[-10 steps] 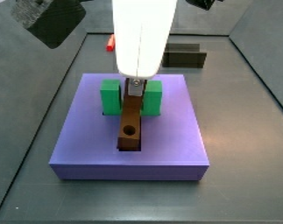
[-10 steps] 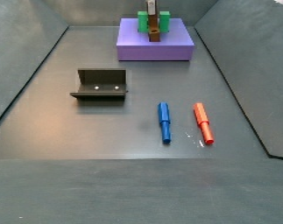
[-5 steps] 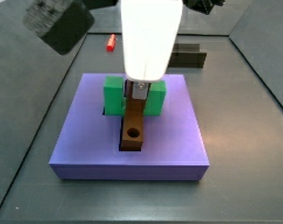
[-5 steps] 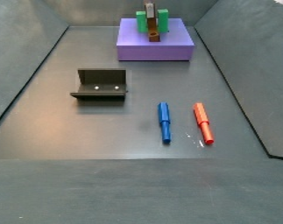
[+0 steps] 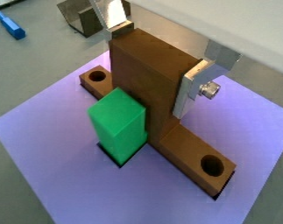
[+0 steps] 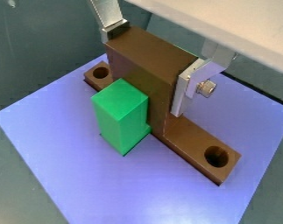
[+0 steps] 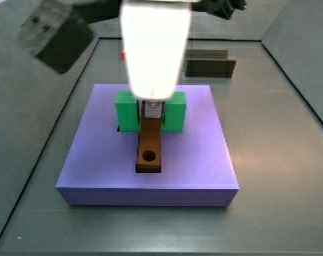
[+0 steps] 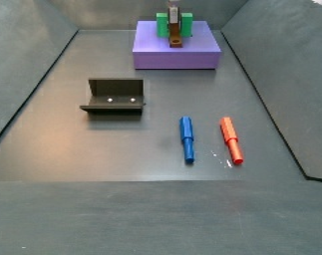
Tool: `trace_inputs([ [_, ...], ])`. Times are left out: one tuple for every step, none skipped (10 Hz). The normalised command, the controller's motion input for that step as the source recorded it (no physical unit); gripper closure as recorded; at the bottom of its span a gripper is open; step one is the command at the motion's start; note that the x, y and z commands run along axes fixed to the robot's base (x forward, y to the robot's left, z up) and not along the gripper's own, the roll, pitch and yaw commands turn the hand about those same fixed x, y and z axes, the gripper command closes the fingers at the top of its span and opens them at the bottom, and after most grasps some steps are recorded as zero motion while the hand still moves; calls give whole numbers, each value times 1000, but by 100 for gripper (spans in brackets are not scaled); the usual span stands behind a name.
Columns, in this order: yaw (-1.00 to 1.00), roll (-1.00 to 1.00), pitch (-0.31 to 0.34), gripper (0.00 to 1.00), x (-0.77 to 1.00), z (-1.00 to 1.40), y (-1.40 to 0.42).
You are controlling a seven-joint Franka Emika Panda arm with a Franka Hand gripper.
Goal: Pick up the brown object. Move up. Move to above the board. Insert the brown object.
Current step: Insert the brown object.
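Note:
The brown object (image 7: 149, 150) lies in the groove of the purple board (image 7: 191, 170), its bar flat with a round hole near each end (image 5: 210, 164). The gripper (image 7: 150, 103) stands straight above it. In both wrist views the gripper (image 5: 155, 66) (image 6: 152, 68) has its silver fingers (image 5: 200, 77) against the two sides of the raised middle block (image 6: 144, 70), shut on it. A green U-shaped block (image 5: 120, 122) straddles the bar right beside the fingers. In a side view the board (image 8: 176, 55) sits at the far end with the brown object (image 8: 175, 38) on it.
The fixture (image 8: 114, 96) stands on the grey floor at mid left. A blue peg (image 8: 187, 137) and a red peg (image 8: 231, 139) lie side by side nearer the front. A dark olive block (image 7: 211, 65) lies behind the board. Sloped walls ring the floor.
The arm's upper body has shifted slightly down above the board. The gripper and the brown object have come down a little in the groove.

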Motion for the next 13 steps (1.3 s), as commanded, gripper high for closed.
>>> trace_inputs([
  [40, -43, -261, 100, -377, -271, 0],
  [49, -44, -253, 100, -317, -280, 0],
  [54, 17, -181, 100, -37, -454, -54],
  [0, 154, -89, 100, 23, -526, -206],
  [0, 270, 0, 100, 171, -531, -317],
  [-31, 273, 0, 100, 291, -529, -269],
  [-97, 274, 30, 100, 283, -551, -157],
  [-71, 281, 64, 100, 106, -523, 0],
  [-6, 274, 81, 100, 37, -491, 17],
  [-54, 183, 101, 100, 94, -446, 111],
  [-49, 184, 70, 100, 26, -437, 46],
  [-46, 183, 57, 100, 0, -466, 54],
  [-69, 143, 27, 100, 0, -589, 71],
])
